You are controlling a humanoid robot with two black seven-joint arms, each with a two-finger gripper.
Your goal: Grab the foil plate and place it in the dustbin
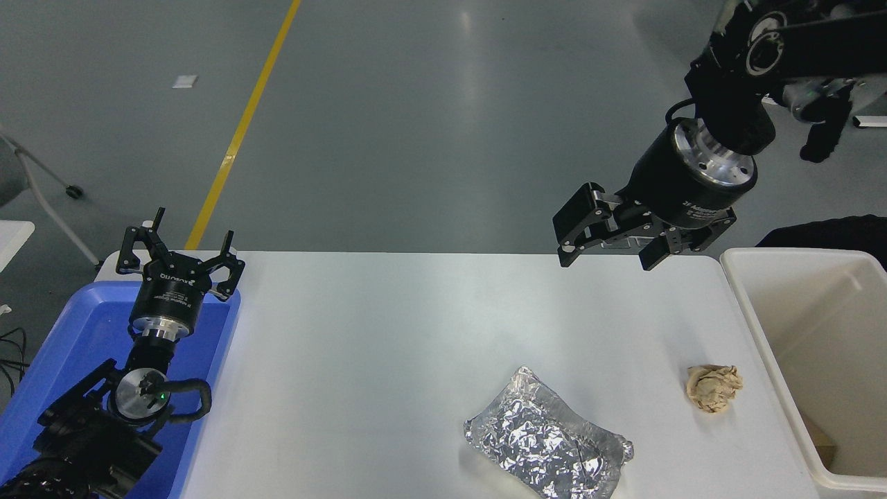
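Right gripper (608, 255) hangs above the table's far edge, fingers spread, holding nothing. Foil plate (547, 445) lies crumpled on the white table (360, 346) near the front edge, well apart from that gripper. Tan paper ball (713, 388) sits between plate and dustbin (745, 298) at the right. Left gripper (181, 261) parked over the blue tray (76, 326), fingers spread.
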